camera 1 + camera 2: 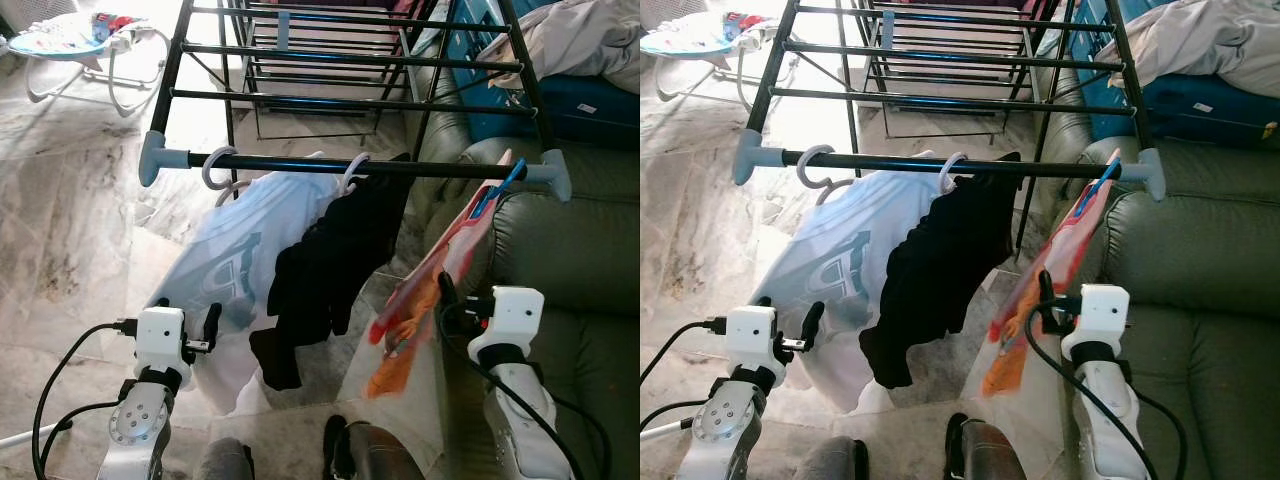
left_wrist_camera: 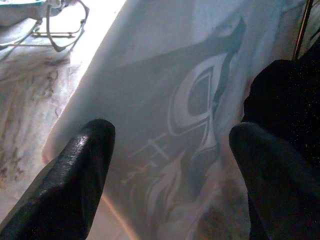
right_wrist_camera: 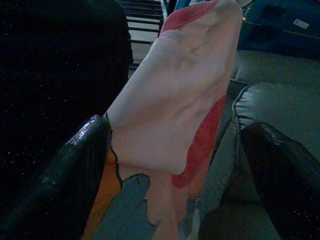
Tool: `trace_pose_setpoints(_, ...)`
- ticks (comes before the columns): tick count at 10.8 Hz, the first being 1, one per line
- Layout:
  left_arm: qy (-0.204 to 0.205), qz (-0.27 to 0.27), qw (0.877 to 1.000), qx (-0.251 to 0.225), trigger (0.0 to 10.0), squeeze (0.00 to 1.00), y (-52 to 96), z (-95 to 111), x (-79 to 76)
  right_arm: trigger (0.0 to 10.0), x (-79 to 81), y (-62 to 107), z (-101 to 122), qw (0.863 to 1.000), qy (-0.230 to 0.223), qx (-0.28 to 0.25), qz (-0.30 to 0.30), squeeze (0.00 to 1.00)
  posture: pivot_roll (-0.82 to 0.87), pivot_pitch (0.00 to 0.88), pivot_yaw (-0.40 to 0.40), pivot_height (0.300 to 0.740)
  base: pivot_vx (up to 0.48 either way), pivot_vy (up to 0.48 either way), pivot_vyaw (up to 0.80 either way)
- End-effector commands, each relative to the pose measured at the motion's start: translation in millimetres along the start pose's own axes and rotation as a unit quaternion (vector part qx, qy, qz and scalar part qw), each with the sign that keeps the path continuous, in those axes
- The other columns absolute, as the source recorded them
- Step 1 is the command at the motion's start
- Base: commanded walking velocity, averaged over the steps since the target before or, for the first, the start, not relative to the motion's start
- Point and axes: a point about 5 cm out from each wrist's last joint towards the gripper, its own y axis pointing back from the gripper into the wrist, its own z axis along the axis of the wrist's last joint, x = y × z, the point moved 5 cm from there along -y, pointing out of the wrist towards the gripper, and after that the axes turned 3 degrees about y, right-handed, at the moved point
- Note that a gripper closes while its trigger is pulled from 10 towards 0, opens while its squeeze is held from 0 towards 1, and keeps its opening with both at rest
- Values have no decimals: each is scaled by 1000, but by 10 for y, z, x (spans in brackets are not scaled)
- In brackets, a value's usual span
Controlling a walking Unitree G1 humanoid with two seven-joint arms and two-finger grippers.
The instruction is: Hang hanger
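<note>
Hangers: my blue plastic hanger point(image 1: 497, 189) hooks the black drying-rack rail point(image 1: 400, 168) near its right end, its long axis slanting down along a pink-orange garment point(image 1: 432, 290). Left gripper point(image 2: 170, 165) and right gripper point(image 3: 175, 165) are released.

Three garments point(image 1: 325, 265) on rail point(image 1: 355, 167) — sofa point(image 1: 570, 260) rightward

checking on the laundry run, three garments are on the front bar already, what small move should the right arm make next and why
Probably ease the right gripper back and down, clear of the pink and orange garment. That garment already hangs by its blue hanger on the rack's front bar, beside the black garment and white shirt. In the right wrist view the fingers stand open around the cloth, gripping nothing.
</note>
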Motion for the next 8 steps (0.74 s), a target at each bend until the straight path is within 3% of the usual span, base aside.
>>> trace_pose_setpoints(1,-2,1,1000,7,10000,0,18,-28,10,10000,-41,26,-63,1000,-2,12,-8,0,21,143,-45,740,0,0,0)
trace_pose_setpoints(8,-4,-3,1000,10,10000,0,-19,-26,-24,10000,-111,-4,-45,1000,17,7,-23,0,15,140,-45,740,0,0,0)
